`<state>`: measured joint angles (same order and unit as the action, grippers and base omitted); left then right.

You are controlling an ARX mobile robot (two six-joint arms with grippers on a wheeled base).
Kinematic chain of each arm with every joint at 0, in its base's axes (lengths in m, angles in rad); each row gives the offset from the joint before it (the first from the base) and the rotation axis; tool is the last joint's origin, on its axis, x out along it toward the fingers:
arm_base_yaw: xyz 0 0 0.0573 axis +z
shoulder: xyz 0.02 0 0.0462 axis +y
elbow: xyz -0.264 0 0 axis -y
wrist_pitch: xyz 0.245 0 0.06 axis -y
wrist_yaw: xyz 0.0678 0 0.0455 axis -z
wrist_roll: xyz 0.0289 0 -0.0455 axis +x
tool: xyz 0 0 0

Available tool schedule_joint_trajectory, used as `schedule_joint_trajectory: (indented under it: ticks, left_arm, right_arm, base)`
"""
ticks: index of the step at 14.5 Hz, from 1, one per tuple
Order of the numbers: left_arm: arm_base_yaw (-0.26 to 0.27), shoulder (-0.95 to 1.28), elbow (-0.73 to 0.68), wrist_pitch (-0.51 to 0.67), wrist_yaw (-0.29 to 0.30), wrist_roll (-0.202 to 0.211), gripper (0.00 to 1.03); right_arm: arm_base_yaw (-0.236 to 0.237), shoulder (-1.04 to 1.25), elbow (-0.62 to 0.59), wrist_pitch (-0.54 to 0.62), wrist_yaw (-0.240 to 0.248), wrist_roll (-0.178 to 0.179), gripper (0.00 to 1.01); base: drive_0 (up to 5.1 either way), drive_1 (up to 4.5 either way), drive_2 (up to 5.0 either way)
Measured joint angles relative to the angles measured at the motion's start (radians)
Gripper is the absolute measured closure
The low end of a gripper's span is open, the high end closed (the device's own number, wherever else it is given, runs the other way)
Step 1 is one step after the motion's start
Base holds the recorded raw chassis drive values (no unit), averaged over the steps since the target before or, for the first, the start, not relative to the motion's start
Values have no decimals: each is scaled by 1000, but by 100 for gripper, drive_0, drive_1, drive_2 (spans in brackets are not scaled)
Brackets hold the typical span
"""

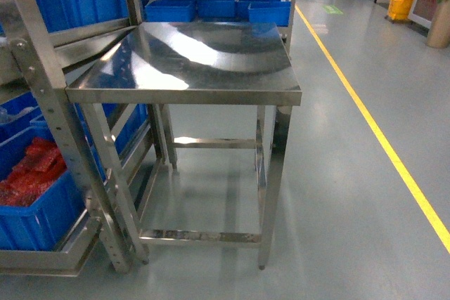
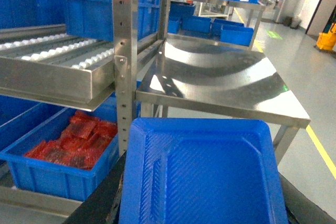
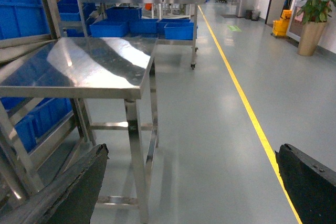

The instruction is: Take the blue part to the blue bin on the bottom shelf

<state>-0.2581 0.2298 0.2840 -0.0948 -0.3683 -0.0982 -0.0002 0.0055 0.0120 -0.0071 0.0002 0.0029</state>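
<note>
The blue part (image 2: pixel 205 171), a shallow ribbed plastic tray, fills the bottom of the left wrist view. My left gripper (image 2: pixel 202 205) is shut on it, with dark fingers (image 2: pixel 102 203) showing at both sides. Left of it and lower, a blue bin (image 2: pixel 50 174) holding red pieces sits on the bottom shelf (image 2: pixel 26 199). The head view shows that bin (image 1: pixel 31 212) at the lower left, behind the shelf's front rail (image 1: pixel 42 261). My right gripper (image 3: pixel 191 184) is open over bare floor, nothing between its fingers (image 3: pixel 68 192). Neither gripper shows in the head view.
A shiny steel table (image 1: pixel 190 93) stands directly ahead, right of the rack post (image 2: pixel 125 61). An upper shelf with white rollers (image 2: pixel 52 51) overhangs the bin. More blue bins (image 1: pixel 218 8) sit behind the table. A yellow floor line (image 1: pixel 380 138) runs along the right.
</note>
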Motion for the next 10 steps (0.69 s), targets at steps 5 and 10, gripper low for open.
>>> schedule_joint_trajectory:
  ticks: [5,10]
  left_arm:
    - [0,-1,0,3,0,0,60]
    - [0,0,0,4,3,0,60]
  right_arm:
    - [0,0,0,0,0,0,3]
    - [0,0,0,3,3,0,3]
  base:
    - [8,417,-401]
    - [8,417,-401]
